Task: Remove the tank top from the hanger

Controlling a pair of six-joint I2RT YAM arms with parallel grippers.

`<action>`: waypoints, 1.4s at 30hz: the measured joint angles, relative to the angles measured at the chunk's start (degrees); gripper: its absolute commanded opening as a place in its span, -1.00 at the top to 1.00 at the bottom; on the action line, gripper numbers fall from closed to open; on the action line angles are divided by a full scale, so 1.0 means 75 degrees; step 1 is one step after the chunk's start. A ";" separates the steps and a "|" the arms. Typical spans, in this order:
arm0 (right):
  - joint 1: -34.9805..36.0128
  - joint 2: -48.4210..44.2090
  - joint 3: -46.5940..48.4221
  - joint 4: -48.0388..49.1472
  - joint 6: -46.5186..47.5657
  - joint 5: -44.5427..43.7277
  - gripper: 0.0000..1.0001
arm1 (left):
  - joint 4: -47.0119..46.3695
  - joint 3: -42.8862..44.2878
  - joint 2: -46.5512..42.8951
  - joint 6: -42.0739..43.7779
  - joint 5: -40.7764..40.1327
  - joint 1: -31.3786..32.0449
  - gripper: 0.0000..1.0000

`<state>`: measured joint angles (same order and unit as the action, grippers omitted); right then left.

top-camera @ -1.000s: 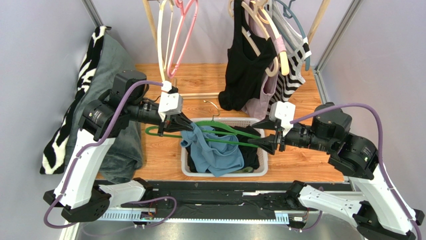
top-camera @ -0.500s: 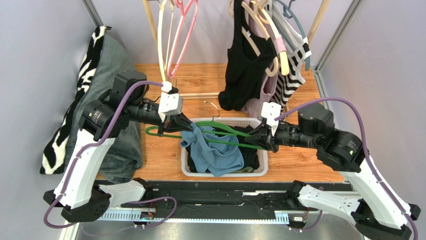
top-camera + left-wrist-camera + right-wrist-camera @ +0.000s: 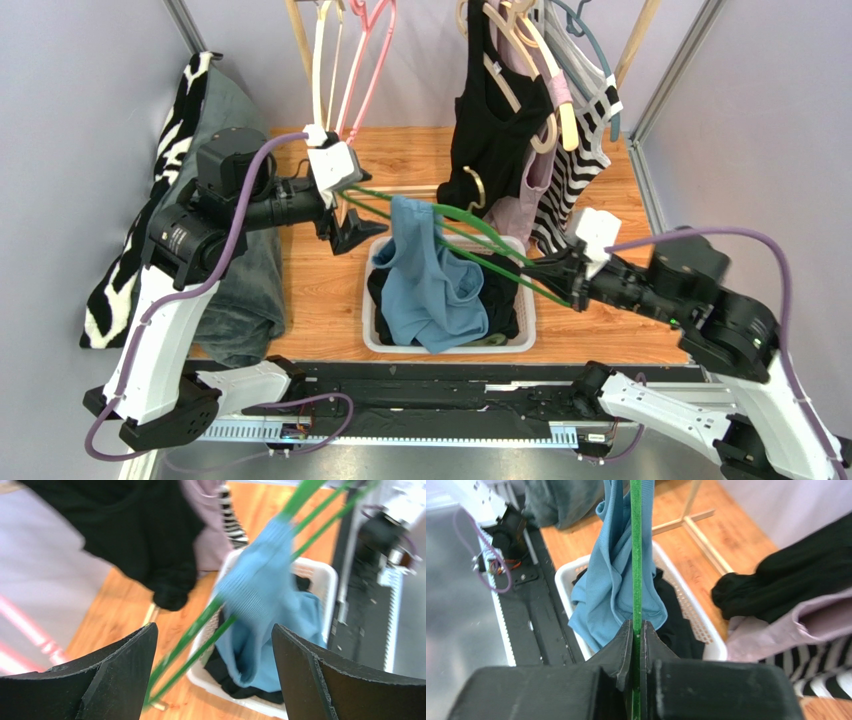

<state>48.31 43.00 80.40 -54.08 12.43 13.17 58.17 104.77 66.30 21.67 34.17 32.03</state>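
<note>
The blue tank top (image 3: 425, 275) drapes over a green hanger (image 3: 480, 245) that slants up from lower right to upper left above the white basket (image 3: 525, 325). My right gripper (image 3: 562, 282) is shut on the hanger's lower right end; in the right wrist view its jaws (image 3: 636, 627) pinch the green bar (image 3: 636, 555), with the tank top (image 3: 608, 585) hanging beyond. My left gripper (image 3: 347, 212) is open at the hanger's upper left end. In the left wrist view the green bars (image 3: 192, 637) pass between the wide-apart fingers (image 3: 117, 677), held by neither, and the tank top (image 3: 265, 595) is blurred.
Dark clothes lie in the basket (image 3: 566, 577) under the tank top. A rail at the back carries empty pale hangers (image 3: 335, 70), a black garment (image 3: 490, 130) and striped and pink tops (image 3: 575, 140). Grey and zebra-print cushions lean at the left.
My left gripper opened, let go of the hanger and drew back up and left. My right gripper shut on the hanger's right end and pulled right, and the hanger tilted up with the tank top.
</note>
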 measured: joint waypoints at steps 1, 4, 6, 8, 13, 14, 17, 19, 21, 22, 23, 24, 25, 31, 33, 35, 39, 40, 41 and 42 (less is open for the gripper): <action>0.0000 -0.0166 0.0000 0.0000 -0.0023 -0.0114 1.00 | -0.0137 0.0000 -0.0050 -0.0131 -0.0227 -0.0029 -0.78; 0.0000 -0.0519 0.0000 -0.0003 -0.0058 -0.0329 1.00 | -0.0443 -0.0137 -0.0221 -0.0458 -0.0493 -0.0076 -0.64; 0.0000 -0.0592 0.0000 -0.0015 -0.0073 -0.0411 1.00 | -0.0589 -0.0382 -0.0382 -0.0644 -0.0478 -0.0085 -0.59; 0.0000 -0.0568 0.0000 -0.0067 -0.0082 -0.0434 1.00 | -0.0711 -0.0664 -0.0510 -0.0807 -0.0388 -0.0108 -0.57; 0.0000 -0.0437 0.0000 -0.0297 -0.0087 -0.0437 1.00 | -0.0930 -0.1166 -0.0446 -0.1297 0.0303 -0.0166 -0.59; 0.0000 -0.0405 0.0000 -0.0332 -0.0087 -0.0437 1.00 | -0.0973 -0.1244 -0.0405 -0.1387 0.0542 -0.0169 -0.59; 0.0003 -0.0335 0.0000 -0.0367 -0.0085 -0.0469 1.00 | -0.1052 -0.1498 -0.0379 -0.1585 0.1116 -0.0175 -0.57; 0.0003 -0.0312 0.0000 -0.0382 -0.0082 -0.0519 1.00 | -0.1078 -0.1679 -0.0408 -0.1664 0.1276 -0.0175 -0.54; 0.0006 -0.0309 0.0000 -0.0402 -0.0082 -0.0565 1.00 | -0.1099 -0.1836 -0.0455 -0.1687 0.1300 -0.0175 -0.52; 0.0006 -0.0306 0.0000 -0.0411 -0.0082 -0.0577 1.00 | -0.1099 -0.1868 -0.0469 -0.1687 0.1285 -0.0178 -0.54; 0.0006 -0.0300 0.0000 -0.0414 -0.0079 -0.0583 1.00 | -0.1102 -0.1871 -0.0475 -0.1684 0.1241 -0.0178 -0.59; 0.0006 -0.0294 0.0000 -0.0408 -0.0079 -0.0592 1.00 | -0.1105 -0.1859 -0.0484 -0.1679 0.1204 -0.0178 -0.76; 0.0006 -0.0286 -0.0006 -0.0396 -0.0076 -0.0600 1.00 | -0.1064 -0.1804 -0.0490 -0.1661 0.1137 -0.0178 -0.82; 0.0000 -0.0280 -0.0204 -0.0251 -0.0082 -0.0860 1.00 | -0.0842 -0.0286 -0.0213 -0.1416 0.0189 -0.0184 -0.88; -0.0003 -0.0271 -0.0233 -0.0286 -0.0082 -0.0930 1.00 | -0.0968 0.0233 -0.0154 -0.1346 -0.0187 -0.0189 -0.89; 0.0000 -0.0256 -0.0233 -0.0303 -0.0085 -0.0953 1.00 | -0.1078 0.0557 -0.0146 -0.1329 -0.0446 -0.0213 -0.89; 0.0000 -0.0254 -0.0227 -0.0309 -0.0087 -0.1046 1.00 | -0.1294 0.0189 -0.0347 -0.1445 -0.0297 -0.0242 -0.80; 0.0000 -0.0254 -0.0224 -0.0306 -0.0087 -0.1084 1.00 | -0.1332 -0.0114 -0.0428 -0.1495 -0.0154 -0.0242 -0.79; 0.0000 -0.0254 -0.0216 -0.0309 -0.0090 -0.1105 1.00 | -0.1329 -0.0402 -0.0490 -0.1553 -0.0029 -0.0242 -0.78; -0.0003 -0.0251 -0.0207 -0.0309 -0.0096 -0.1119 1.00 | -0.1343 -0.0656 -0.0525 -0.1612 0.0090 -0.0239 -0.78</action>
<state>48.29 41.12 78.85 -56.40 11.70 4.78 48.10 99.85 62.37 9.58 34.85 30.24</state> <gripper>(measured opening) 0.033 0.901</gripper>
